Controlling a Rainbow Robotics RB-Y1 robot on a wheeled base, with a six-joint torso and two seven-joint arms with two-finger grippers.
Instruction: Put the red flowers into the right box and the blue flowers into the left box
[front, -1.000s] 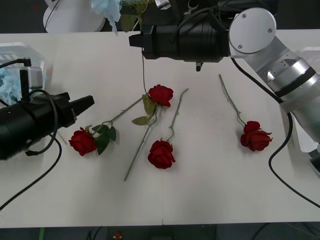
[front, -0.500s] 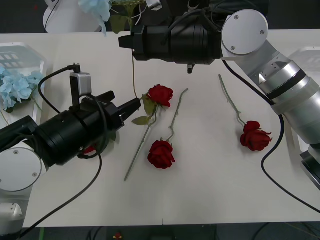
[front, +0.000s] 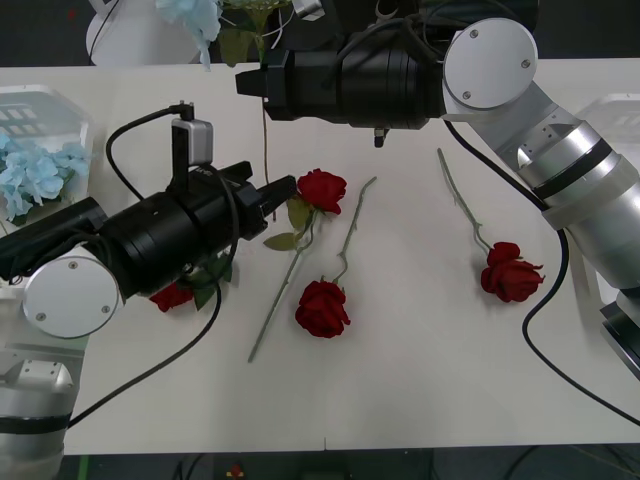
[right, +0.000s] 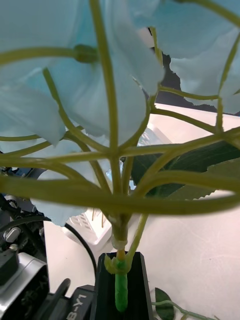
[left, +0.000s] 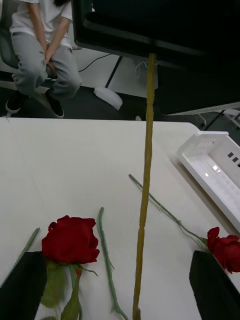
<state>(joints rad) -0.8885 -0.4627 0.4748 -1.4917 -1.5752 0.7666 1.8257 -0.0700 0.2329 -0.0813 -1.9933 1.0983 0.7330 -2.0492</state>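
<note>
My right gripper (front: 250, 78) reaches across the far side of the table, shut on the stem of a blue flower (front: 195, 15); its long stem (front: 266, 130) hangs down to the table. The right wrist view has the black fingers (right: 107, 287) clamped on that stem under the pale petals (right: 75, 100). My left gripper (front: 280, 192) stands open just left of a red rose (front: 322, 188) (left: 70, 240). Other red roses lie at the centre (front: 322, 307), the right (front: 511, 270) (left: 227, 250), and half hidden under my left arm (front: 172, 296). More blue flowers (front: 35, 170) fill the left box (front: 40, 100).
The right box (front: 615, 110) (left: 215, 165) sits at the table's right edge, partly behind my right arm. Black cables loop over the table beside both arms. A loose green stem (front: 455, 195) runs from the right rose towards the back.
My left arm has swung in from the left edge towards the middle rose, covering the leftmost rose. My right arm shifted slightly left with the blue flower, then held still.
</note>
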